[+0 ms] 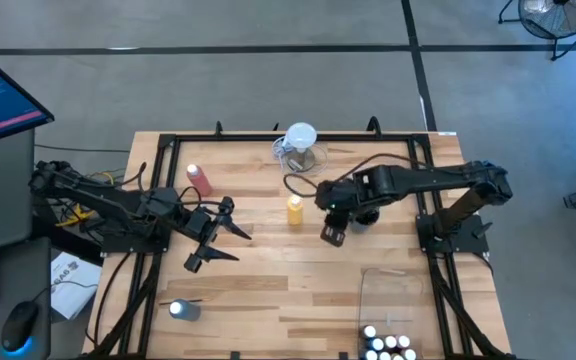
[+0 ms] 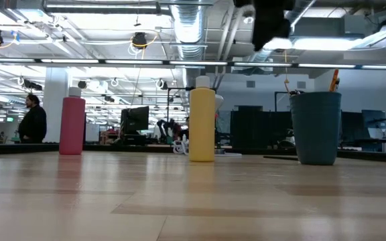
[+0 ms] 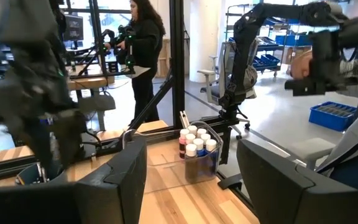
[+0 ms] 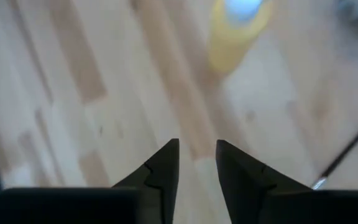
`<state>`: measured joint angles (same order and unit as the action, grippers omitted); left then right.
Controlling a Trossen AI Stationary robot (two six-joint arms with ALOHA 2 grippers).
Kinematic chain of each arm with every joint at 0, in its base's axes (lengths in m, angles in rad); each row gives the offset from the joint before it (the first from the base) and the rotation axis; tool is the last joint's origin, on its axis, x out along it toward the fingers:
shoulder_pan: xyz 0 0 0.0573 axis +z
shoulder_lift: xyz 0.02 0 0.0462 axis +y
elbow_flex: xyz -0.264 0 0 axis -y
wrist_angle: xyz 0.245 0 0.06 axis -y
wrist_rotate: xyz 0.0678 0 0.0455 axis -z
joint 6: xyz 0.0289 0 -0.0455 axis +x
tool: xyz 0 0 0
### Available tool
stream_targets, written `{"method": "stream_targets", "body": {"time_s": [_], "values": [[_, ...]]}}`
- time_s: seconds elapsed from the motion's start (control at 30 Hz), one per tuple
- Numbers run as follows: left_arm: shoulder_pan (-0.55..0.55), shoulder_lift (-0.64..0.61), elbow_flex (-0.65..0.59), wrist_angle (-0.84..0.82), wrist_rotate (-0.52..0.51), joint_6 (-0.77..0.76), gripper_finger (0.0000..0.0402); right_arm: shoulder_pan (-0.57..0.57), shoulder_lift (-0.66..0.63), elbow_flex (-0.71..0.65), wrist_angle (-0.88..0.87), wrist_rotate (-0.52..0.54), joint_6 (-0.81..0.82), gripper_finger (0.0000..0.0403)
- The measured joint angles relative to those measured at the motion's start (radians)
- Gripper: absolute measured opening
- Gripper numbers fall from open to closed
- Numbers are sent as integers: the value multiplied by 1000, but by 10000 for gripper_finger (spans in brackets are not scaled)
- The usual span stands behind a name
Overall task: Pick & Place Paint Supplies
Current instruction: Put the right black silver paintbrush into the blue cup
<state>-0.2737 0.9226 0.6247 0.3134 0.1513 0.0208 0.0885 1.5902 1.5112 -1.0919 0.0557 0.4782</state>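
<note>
high view: right gripper point(image 1: 332, 234), fingers narrowly parted and empty, hovers beside yellow bottle point(image 1: 295, 209).

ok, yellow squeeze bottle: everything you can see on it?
The yellow squeeze bottle is a tall opaque cylinder, plastic by its look, with a white cap. It stands upright on the wooden table, near the middle, with bare wood around its base and nothing touching it. The right gripper hovers over the table beside it, jaws narrowly apart with nothing between them. The pink-red bottle stands well apart.
</note>
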Motion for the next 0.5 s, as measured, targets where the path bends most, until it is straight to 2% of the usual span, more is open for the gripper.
{"method": "stream_targets", "body": {"time_s": [0.17,0.3,0.4,0.5], "values": [[0,0,0,0,0,0,209,-44,0,123,-2,129,0,73],[0,0,0,0,0,0,209,-129,0,221,-15,126,-25,56],[0,0,0,0,0,0,209,-241,0,257,-78,121,-41,52],[0,0,0,-1,0,0,209,-378,19,254,-170,49,-42,50]]}}
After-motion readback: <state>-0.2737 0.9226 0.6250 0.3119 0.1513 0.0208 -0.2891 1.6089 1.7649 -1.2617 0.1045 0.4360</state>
